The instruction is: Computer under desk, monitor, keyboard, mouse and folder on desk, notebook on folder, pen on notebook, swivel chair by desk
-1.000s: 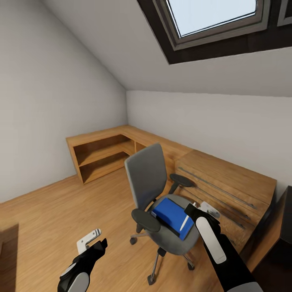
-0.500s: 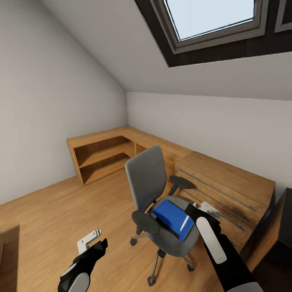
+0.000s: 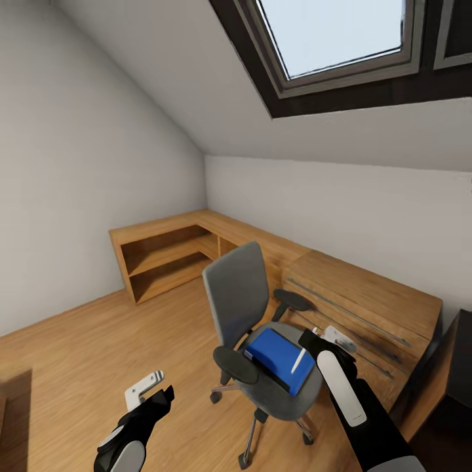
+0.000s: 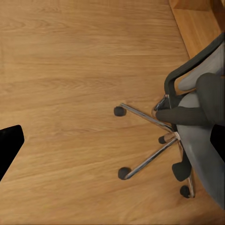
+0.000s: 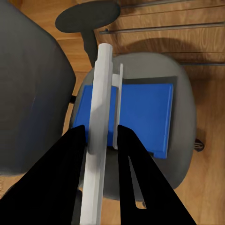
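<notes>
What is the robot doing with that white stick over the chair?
The robot's right gripper is holding a white pen between its fingers, just above the blue folder that lies on the swivel chair. In the head view, the left gripper hangs low over the wooden floor and holds nothing. A wooden cabinet stands behind the chair. The folder is not yet on any desk.

The pen (image 5: 99,136) covering part of the folder (image 5: 140,112) in the right wrist view, the swivel chair (image 4: 197,122) running off the left wrist view's edge, the dark bench (image 3: 455,387) being cut off at the head view's edge.
</notes>
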